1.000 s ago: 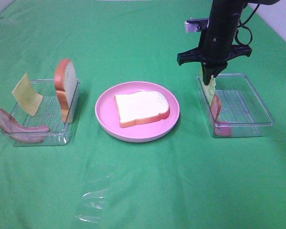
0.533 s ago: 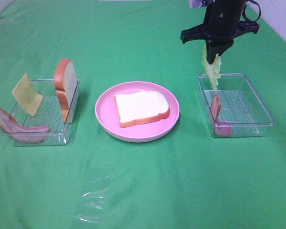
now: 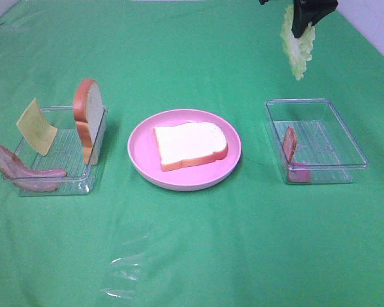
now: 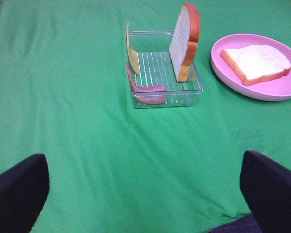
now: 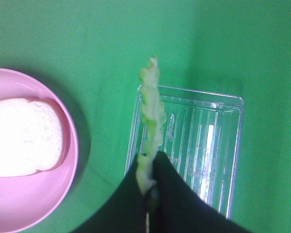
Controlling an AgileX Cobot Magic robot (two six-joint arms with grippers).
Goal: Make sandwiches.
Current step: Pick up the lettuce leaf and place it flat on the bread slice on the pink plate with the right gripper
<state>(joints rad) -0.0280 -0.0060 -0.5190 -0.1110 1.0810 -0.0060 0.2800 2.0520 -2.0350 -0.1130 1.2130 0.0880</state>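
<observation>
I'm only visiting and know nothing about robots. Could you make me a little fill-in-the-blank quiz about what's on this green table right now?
1. The lettuce leaf hangs pinched in the ____ gripper.
2. One bread slice lies flat on the ____ plate.
3. The cheese square leaning in the left tray is ____ in colour.

Missing words: right; pink; yellow.

We see a green-clothed table (image 3: pixel 192 243), pink plate (image 3: pixel 136 148) at centre, clear tray (image 3: pixel 77 182) at nine o'clock, second clear tray (image 3: pixel 333 137) at three o'clock, crumpled clear film (image 3: pixel 125 268) (faint) toward seven o'clock.
</observation>
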